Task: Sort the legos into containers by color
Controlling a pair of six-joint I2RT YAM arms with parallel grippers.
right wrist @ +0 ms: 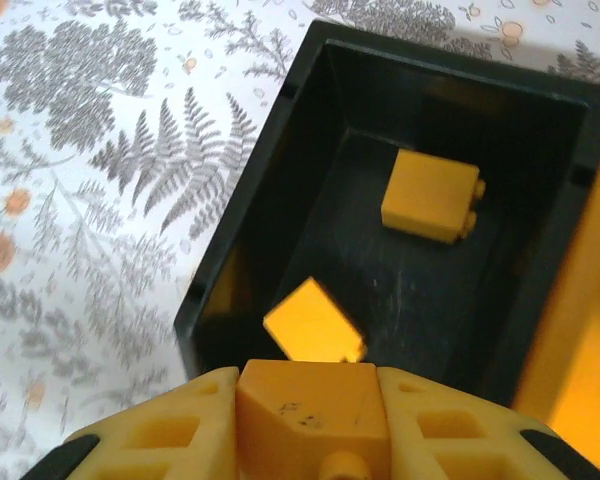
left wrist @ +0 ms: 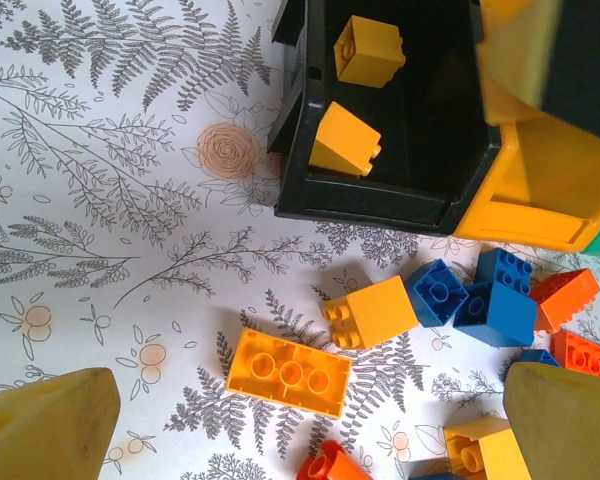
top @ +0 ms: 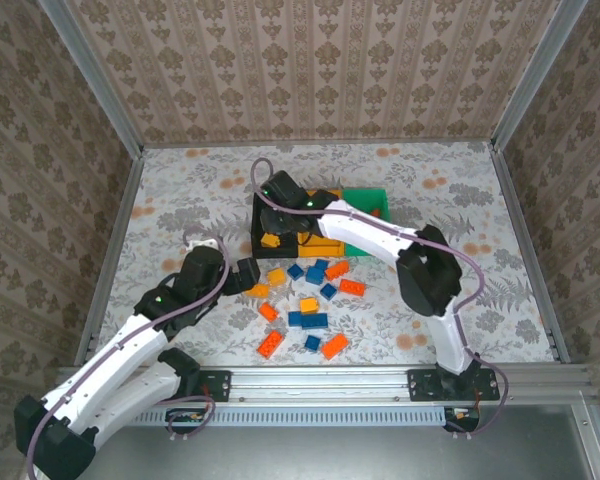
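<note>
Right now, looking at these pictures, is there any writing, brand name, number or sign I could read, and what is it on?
No readable text anywhere.
Loose legos: any embossing on the studs is too small to read.
Held yellow-orange brick: faint dark scuffs, not letters.
Black bin, yellow-orange bin, green bin: no labels visible.
Tablecloth: printed ferns and flowers, no words.

left arm [top: 120,355]: white links, black joints, green light | right arm [top: 375,232]: same build, purple cable [top: 253,180] looped upper centre | left claw fingers [left wrist: 45,425]: yellow, blunt, frame's lower corners
</note>
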